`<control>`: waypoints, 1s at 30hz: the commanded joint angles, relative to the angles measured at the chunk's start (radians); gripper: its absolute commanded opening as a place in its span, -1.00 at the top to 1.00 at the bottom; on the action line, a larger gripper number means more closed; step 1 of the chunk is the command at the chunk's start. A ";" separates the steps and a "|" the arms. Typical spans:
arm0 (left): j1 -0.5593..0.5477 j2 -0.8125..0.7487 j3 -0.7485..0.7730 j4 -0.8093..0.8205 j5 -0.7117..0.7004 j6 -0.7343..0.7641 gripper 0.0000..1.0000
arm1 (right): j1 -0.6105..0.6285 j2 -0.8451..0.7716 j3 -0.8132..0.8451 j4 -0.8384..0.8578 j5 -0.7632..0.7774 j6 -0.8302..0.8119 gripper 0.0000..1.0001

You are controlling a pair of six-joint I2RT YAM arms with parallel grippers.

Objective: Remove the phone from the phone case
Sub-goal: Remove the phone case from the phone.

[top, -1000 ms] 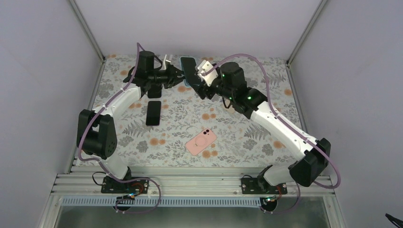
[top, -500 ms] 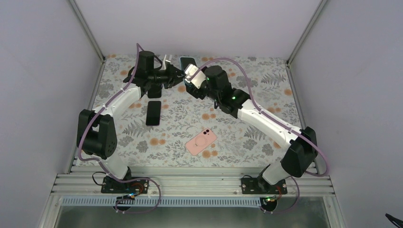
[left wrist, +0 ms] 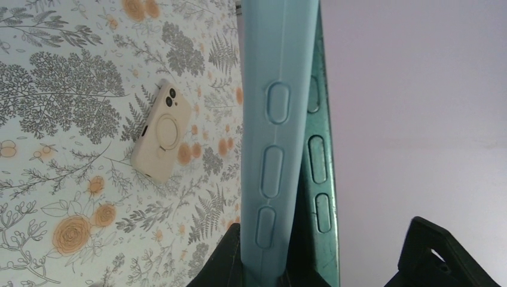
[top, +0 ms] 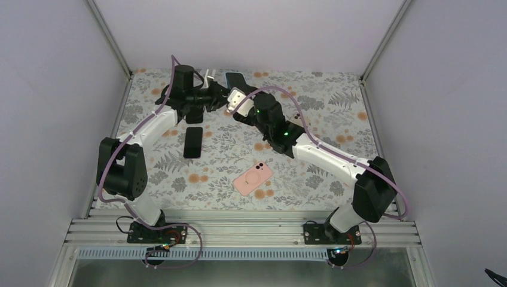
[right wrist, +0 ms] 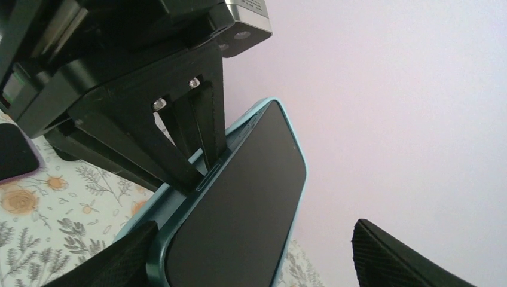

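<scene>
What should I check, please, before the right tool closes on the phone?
1. Left tool clamped on the teal case: ok.
2. Right tool open around the phone: ok.
3. Both right fingers touching the phone: not ok, one stands clear.
4. Phone partly out of the case: ok.
5. Case held above the table, away from the pink phone: ok.

no legible text or labels
</scene>
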 commanded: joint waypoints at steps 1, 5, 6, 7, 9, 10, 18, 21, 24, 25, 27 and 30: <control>0.001 -0.015 0.000 0.061 0.063 -0.013 0.95 | -0.009 0.024 -0.053 0.143 0.131 -0.124 -0.52; 0.002 -0.020 -0.011 0.069 0.073 -0.021 0.95 | -0.009 0.042 -0.060 0.170 0.142 -0.159 -0.57; 0.002 -0.022 -0.013 0.069 0.074 -0.020 0.95 | -0.010 0.046 -0.065 0.185 0.151 -0.175 -0.56; 0.001 -0.025 -0.015 0.068 0.075 -0.019 0.95 | -0.009 0.052 -0.070 0.207 0.161 -0.197 -0.56; 0.002 -0.029 -0.018 0.067 0.078 -0.014 0.95 | -0.010 0.064 -0.083 0.247 0.180 -0.237 -0.51; 0.001 -0.031 -0.019 0.066 0.079 -0.013 0.95 | -0.012 0.068 -0.085 0.262 0.186 -0.251 -0.48; 0.001 -0.046 -0.026 0.040 0.069 0.015 0.95 | -0.021 0.070 -0.049 0.285 0.197 -0.273 0.25; 0.002 -0.044 -0.025 0.022 0.053 0.033 0.95 | -0.021 0.052 -0.027 0.247 0.186 -0.243 0.55; 0.004 -0.038 -0.016 0.001 0.036 0.054 0.95 | -0.021 0.032 -0.014 0.217 0.181 -0.215 0.82; 0.004 -0.036 -0.016 -0.003 0.032 0.058 0.95 | -0.022 0.025 -0.013 0.207 0.179 -0.205 0.89; 0.004 -0.032 -0.011 -0.016 0.019 0.067 0.95 | -0.021 0.007 -0.008 0.187 0.170 -0.183 0.92; 0.006 -0.025 -0.001 -0.043 0.000 0.096 0.95 | -0.023 -0.020 0.011 0.147 0.159 -0.142 0.92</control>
